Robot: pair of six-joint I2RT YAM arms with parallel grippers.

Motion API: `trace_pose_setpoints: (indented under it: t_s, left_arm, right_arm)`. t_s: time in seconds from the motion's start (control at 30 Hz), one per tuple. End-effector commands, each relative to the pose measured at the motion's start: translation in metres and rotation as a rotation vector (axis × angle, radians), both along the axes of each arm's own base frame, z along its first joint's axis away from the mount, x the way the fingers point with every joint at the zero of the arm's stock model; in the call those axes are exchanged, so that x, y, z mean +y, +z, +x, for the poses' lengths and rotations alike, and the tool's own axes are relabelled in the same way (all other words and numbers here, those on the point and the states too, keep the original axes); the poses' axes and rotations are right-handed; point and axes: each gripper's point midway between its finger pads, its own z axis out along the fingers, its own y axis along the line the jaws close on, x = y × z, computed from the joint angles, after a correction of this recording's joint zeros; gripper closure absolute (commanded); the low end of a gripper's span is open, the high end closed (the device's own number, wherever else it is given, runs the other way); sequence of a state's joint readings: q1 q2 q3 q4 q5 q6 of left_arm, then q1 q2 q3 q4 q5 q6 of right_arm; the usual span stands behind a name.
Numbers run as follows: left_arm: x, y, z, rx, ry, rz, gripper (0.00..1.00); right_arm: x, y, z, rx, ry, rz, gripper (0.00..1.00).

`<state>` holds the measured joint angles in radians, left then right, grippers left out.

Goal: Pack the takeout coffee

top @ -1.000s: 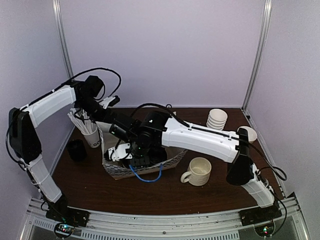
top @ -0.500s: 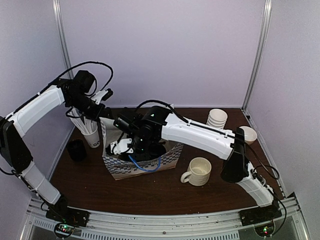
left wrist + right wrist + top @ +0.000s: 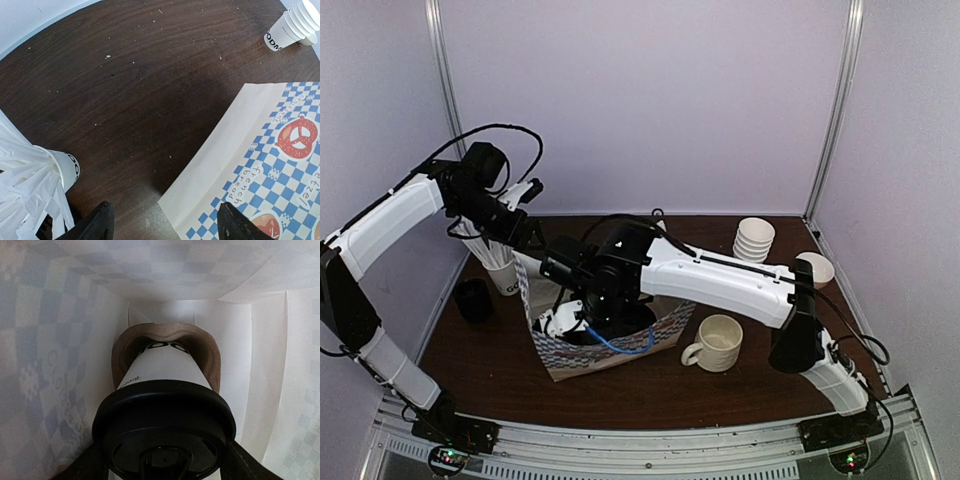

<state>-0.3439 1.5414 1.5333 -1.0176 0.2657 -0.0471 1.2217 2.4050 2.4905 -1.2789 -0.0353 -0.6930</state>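
A white paper coffee cup with a black lid (image 3: pixel 165 415) sits inside the blue-checked paper bag (image 3: pixel 610 352), its base in a brown cardboard holder (image 3: pixel 210 352). My right gripper (image 3: pixel 162 460) is shut on the cup's lid, one finger on each side, and reaches down into the bag in the top view (image 3: pixel 582 322). My left gripper (image 3: pixel 167 227) is open, its fingers spread either side of the bag's corner (image 3: pixel 200 200) at the bag's back left (image 3: pixel 525 238). No second lidded cup shows.
A cup of white wrapped straws (image 3: pixel 500 268) and a black object (image 3: pixel 473 300) stand left of the bag. A ceramic mug (image 3: pixel 717 342) stands right of it. A stack of lidless cups (image 3: pixel 754 238) and one lidless cup (image 3: pixel 817 268) are at the back right.
The bag has shifted toward the table's front and tilted. My right gripper has gone lower into it with the cup. The left gripper has risen a little.
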Motion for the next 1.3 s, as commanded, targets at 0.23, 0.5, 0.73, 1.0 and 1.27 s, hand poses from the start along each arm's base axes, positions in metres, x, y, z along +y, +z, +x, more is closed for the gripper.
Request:
trace_pose_setpoints:
  t_s: [0.23, 0.5, 0.73, 1.0, 1.27]
  left_arm:
    - [-0.001, 0.01, -0.005, -0.035, -0.008, -0.022, 0.25]
    - [-0.003, 0.008, -0.006, -0.021, -0.012, -0.033, 0.25]
    - [-0.003, 0.005, -0.008, -0.014, -0.014, -0.03, 0.26]
    - [-0.003, 0.004, -0.01, -0.011, -0.019, -0.03, 0.25]
    - [-0.002, 0.008, -0.014, -0.019, -0.023, -0.037, 0.25]
  right_arm:
    - [-0.043, 0.007, -0.083, 0.187, 0.15, -0.156, 0.31]
    - [-0.047, -0.015, -0.091, 0.214, 0.167, -0.234, 0.32]
    - [-0.034, -0.031, -0.072, 0.216, 0.183, -0.225, 0.3]
    - [-0.035, -0.05, -0.068, 0.301, 0.171, -0.241, 0.3]
    - [-0.037, -0.014, -0.067, 0.235, 0.184, -0.187, 0.15]
